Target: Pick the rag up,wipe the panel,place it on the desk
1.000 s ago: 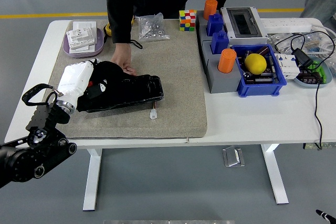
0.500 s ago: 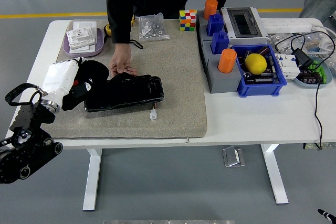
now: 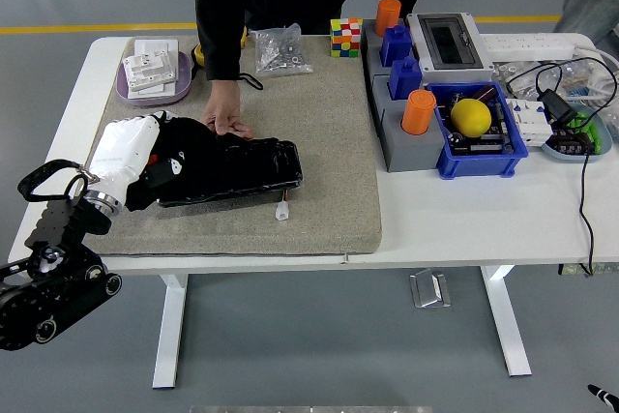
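1. A grey mat covers the left and middle of the white tabletop.
2. At the tabletop's far left corner a purple tray holds white cards; just beside it a yellow object shows only partly behind the person's sleeve.
3. On the far edge of the mat lies a clear bag of small parts, with a coloured cube near it.
4. Right of the mat stands a grey block carrying blue holders and two orange cylinders, with a grey electrical box at the far edge.
5. A blue bin holds a yellow ball; cables, a white power strip and a light blue dish crowd the right edge.
6. A person stands at the far side; one hand presses down on the far edge of the black panel, just beside the robot's working area.
7. The panel lies flat on the mat's left part, with a small white connector at its near edge.
8. The left hand, white-covered, rests on the panel's left end; its fingers are clamped on the black rag, which is bunched over that end of the panel.
9. The left arm enters from the lower left corner, past the tabletop's near left edge.
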Robot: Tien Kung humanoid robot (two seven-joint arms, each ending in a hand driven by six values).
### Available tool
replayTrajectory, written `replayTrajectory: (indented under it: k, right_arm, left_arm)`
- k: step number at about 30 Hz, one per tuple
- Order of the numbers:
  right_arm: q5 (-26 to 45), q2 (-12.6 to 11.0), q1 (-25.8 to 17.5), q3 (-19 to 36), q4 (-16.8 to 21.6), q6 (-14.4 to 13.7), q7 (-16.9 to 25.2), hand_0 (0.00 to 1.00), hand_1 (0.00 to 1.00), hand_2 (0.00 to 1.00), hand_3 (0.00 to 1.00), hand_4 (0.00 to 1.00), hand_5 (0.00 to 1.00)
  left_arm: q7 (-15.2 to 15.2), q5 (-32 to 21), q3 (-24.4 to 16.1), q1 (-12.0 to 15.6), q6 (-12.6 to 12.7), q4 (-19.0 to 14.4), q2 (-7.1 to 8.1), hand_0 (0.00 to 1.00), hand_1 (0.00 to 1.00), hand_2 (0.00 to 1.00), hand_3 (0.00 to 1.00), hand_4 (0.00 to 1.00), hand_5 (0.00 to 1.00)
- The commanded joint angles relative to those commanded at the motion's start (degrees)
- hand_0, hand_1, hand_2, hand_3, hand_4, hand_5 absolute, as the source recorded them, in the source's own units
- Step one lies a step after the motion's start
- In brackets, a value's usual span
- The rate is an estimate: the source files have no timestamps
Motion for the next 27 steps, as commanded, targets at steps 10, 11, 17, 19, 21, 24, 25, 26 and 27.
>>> replayTrajectory:
  k: [10,11,17,19,21,24,25,26,27]
  right_arm:
    - [0.1,-0.1,0.1,0.1,-0.1,0.1,0.0,0.772,0.62,0.711,0.64,0.998,0.573]
    - [0.2,-0.1,0.1,0.0,-0.2,0.1,0.0,0.772,0.62,0.711,0.64,0.998,0.573]
    - [0.3,-0.2,0.4,-0.2,-0.2,0.1,-0.1,0.772,0.62,0.711,0.64,0.998,0.573]
    - [0.4,-0.3,0.5,-0.4,-0.2,0.1,-0.1,0.772,0.62,0.711,0.64,0.998,0.573]
    - [0.5,-0.4,0.6,-0.5,-0.2,0.1,-0.1,0.772,0.621,0.711,0.64,0.998,0.573]
    - [0.5,-0.4,0.7,-0.6,-0.1,0.2,-0.1,0.772,0.621,0.711,0.64,0.998,0.573]
    - [0.5,-0.4,0.8,-0.6,-0.2,0.2,-0.1,0.772,0.621,0.711,0.64,0.998,0.573]
    - [0.5,-0.4,0.8,-0.6,-0.1,0.2,-0.1,0.772,0.62,0.711,0.64,0.998,0.572]
    - [0.5,-0.5,0.8,-0.6,-0.1,0.2,-0.1,0.772,0.62,0.711,0.64,0.998,0.572]
  left_arm:
    - [0.5,-0.7,3.0,-1.0,0.0,-0.9,-1.35,0.183,0.058,0.652,0.71,0.444,0.002]
    - [0.6,-0.9,3.3,-1.3,0.0,-1.0,-1.66,0.183,0.058,0.652,0.71,0.444,0.002]
    - [0.8,-1.2,4.9,-2.7,0.1,-1.1,-3.14,0.183,0.059,0.652,0.711,0.444,0.002]
    - [0.9,-1.4,5.7,-3.4,0.1,-1.1,-3.77,0.183,0.059,0.652,0.711,0.444,0.002]
    - [1.1,-1.4,6.1,-3.9,0.1,-1.1,-4.31,0.183,0.058,0.652,0.712,0.446,0.002]
    - [1.2,-1.5,6.8,-4.5,0.1,-1.2,-5.01,0.183,0.058,0.652,0.712,0.446,0.002]
    - [1.2,-1.5,7.0,-4.7,0.2,-1.2,-5.17,0.183,0.058,0.652,0.712,0.446,0.002]
    - [1.2,-1.6,7.4,-4.9,0.2,-1.2,-5.39,0.183,0.058,0.652,0.712,0.446,0.002]
    - [1.2,-1.7,7.7,-5.0,0.2,-1.1,-5.56,0.183,0.058,0.652,0.712,0.446,0.002]
